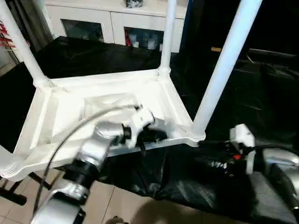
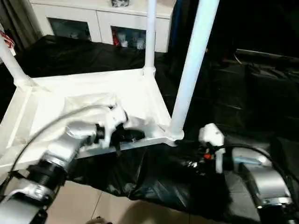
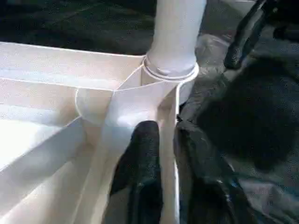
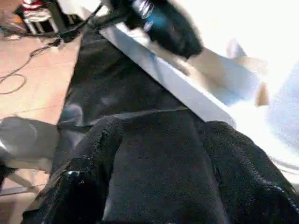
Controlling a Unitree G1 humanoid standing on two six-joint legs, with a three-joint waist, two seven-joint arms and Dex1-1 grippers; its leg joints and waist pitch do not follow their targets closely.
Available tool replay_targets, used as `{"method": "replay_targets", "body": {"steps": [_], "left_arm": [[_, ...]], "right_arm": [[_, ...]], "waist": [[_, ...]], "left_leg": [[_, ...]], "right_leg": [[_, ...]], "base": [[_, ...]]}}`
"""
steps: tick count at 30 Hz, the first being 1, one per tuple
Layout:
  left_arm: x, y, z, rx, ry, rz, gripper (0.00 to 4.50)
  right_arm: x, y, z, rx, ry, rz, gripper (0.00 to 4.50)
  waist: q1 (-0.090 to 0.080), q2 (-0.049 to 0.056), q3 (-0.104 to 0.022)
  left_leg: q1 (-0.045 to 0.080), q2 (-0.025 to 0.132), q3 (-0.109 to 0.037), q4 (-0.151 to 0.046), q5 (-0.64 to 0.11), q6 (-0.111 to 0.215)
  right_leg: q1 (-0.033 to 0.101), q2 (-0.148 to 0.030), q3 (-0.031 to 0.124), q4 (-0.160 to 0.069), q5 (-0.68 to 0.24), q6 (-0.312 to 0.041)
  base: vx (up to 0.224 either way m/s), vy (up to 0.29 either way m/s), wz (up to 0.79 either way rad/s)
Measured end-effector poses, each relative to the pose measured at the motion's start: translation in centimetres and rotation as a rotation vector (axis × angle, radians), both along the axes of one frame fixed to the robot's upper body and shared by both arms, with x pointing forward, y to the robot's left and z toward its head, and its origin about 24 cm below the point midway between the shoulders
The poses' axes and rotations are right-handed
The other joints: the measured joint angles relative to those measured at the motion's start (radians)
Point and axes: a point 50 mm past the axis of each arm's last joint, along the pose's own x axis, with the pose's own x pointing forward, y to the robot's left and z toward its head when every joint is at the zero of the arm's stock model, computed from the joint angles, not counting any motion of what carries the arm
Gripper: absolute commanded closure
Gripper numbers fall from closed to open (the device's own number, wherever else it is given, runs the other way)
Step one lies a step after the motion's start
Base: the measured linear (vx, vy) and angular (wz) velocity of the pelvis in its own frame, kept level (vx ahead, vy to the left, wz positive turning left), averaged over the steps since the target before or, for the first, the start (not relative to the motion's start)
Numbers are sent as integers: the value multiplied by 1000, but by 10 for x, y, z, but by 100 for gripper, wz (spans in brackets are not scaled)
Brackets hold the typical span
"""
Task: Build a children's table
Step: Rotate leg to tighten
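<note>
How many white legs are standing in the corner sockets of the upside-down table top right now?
4: the near right corner leg, the far right corner leg, the far left corner leg and the near left corner leg. Of the near left one, only the base is in view.

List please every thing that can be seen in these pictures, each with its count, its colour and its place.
children's table: one, white, upside down on the work table, ribbed underside facing up.
legs: four rise from its corner sockets, white: near right, far right, far left, near left.
work table: one, covered in black sheet, under the children's table.
cabinet: one, white with glass doors, behind the work table.
floor: beige tiles, below the near edge of the work table.
left gripper: one, black fingers either side of the children's table's near rim, beside the near right socket.
right gripper: one, black fingers, open, over the black sheet right of the near right leg.
</note>
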Motion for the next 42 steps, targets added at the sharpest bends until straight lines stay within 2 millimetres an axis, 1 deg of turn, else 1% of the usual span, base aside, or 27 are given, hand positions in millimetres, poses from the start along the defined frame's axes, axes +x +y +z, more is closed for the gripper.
{"method": "replay_targets", "body": {"steps": [2,3,4,5,6,7,9,11,12,14,15,17,18,20,22,23,24,26,27,28,30,33,35,37,42], "left_arm": [[-3,11,5,20,23,-17,337],[-7,20,9,40,41,-32,323],[-11,28,10,55,59,-44,323],[-13,34,11,69,78,-49,312],[-18,43,11,84,104,-53,292],[-24,51,11,99,130,-62,292],[-34,65,10,119,193,-74,280],[-42,74,11,127,235,-80,263],[-45,78,13,133,252,-79,254],[-47,78,14,131,263,-87,246],[-48,77,15,132,267,-91,228],[-51,78,16,149,274,-85,210],[-52,79,14,165,281,-72,206],[-53,77,10,186,287,-67,198],[-52,76,5,234,279,-45,173],[-52,75,3,247,275,-38,167],[-52,75,1,277,262,-25,167],[-51,76,0,297,250,-10,154],[-50,77,0,306,244,-3,141],[-50,77,0,308,234,0,141],[-48,78,0,320,217,15,120],[-48,79,0,326,207,21,95],[-47,80,0,333,197,24,85],[-46,80,0,340,177,37,71],[-42,83,-5,365,138,87,37]], "right_arm": [[1,7,-2,27,3,-1,138],[2,14,-3,44,1,-3,138],[4,19,-3,58,-3,-3,138],[5,23,-4,66,-5,-4,138],[7,29,-3,77,-14,-7,138],[12,36,-1,98,-27,-14,138],[18,49,0,129,-39,-30,138],[23,63,-1,157,-44,-59,138],[27,74,-3,170,-41,-80,138],[32,86,-4,182,-41,-110,138],[34,90,-5,187,-37,-124,138],[40,100,-7,202,-31,-172,138],[46,107,-9,210,-24,-222,138],[49,119,-12,222,-21,-268,138],[61,131,-16,211,-17,-379,138],[65,134,-16,204,-22,-421,138],[75,137,-15,195,-27,-528,138],[82,133,-13,188,-42,-599,138],[85,128,-14,190,-43,-646,138],[87,124,-16,194,-36,-678,138],[91,119,-19,196,-19,-730,138],[95,118,-18,212,-10,-781,138],[101,114,-17,219,-3,-845,138],[109,105,-15,225,-5,-922,138],[115,84,-15,220,-27,-1022,138]], "waist": [[-1,-1,0],[-3,-1,1],[-5,-2,1],[-3,-2,1],[-2,-3,2],[-5,-4,2],[-3,-6,2],[-1,-9,3],[0,-11,3],[3,-13,3],[3,-14,3],[-1,-16,3],[-3,-18,2],[-7,-19,3],[-16,-19,3],[-20,-19,3],[-25,-20,3],[-25,-22,4],[-25,-23,3],[-26,-25,4],[-29,-30,6],[-28,-33,7],[-25,-33,7],[-18,-34,7],[-1,-34,7]], "left_leg": [[0,1,0,-1,0,0],[0,1,1,-1,0,0],[0,1,1,-1,0,0],[0,2,1,-1,0,0],[1,2,1,-1,0,0],[1,2,1,-1,0,0],[0,2,2,0,0,-1],[0,2,2,1,0,-1],[0,2,2,1,1,-2],[-1,2,3,1,0,-7],[0,2,5,1,-1,-8],[0,2,6,2,-1,-8],[1,2,6,2,-1,-8],[1,3,6,1,0,-10],[1,3,6,0,2,-12],[1,3,6,0,2,-13],[0,3,6,0,3,-14],[0,3,5,0,3,-15],[0,3,5,0,3,-15],[0,3,5,0,3,-15],[1,3,5,1,4,-16],[1,4,5,2,6,-17],[1,4,5,2,6,-17],[0,4,6,2,7,-17],[0,5,7,3,7,-17]], "right_leg": [[0,1,0,0,0,0],[-1,1,0,1,0,-1],[-1,1,0,2,-1,-1],[-1,1,0,2,-1,-1],[-3,1,0,2,-1,-1],[-5,1,0,4,-1,-1],[-6,1,0,5,-1,-1],[-6,1,1,6,-1,-2],[-6,1,1,6,-1,-2],[-5,0,1,6,-1,-2],[-4,0,3,6,-1,-2],[-4,0,4,6,-1,-2],[-4,0,5,6,0,-2],[-4,0,4,7,0,-2],[-5,0,4,8,0,-2],[-6,1,4,10,0,-2],[-6,1,4,11,0,-2],[-6,1,4,12,-1,-2],[-6,1,4,12,-1,-2],[-6,1,4,12,-1,-2],[-6,1,5,14,0,-2],[-6,1,4,17,0,-2],[-6,0,4,18,0,-3],[-5,0,5,18,0,-3],[-3,0,6,19,0,-3]], "base": [[0,0,0],[0,0,0],[0,0,0],[0,0,0],[0,0,0],[0,0,0],[0,0,0],[0,0,0],[0,0,0],[0,0,0],[0,0,0],[0,0,0],[0,0,0],[0,0,0],[0,0,0],[0,0,0],[0,0,0],[0,0,0],[0,0,0],[0,0,0],[0,0,0],[0,0,0],[0,0,0],[0,0,0],[0,0,0]]}}
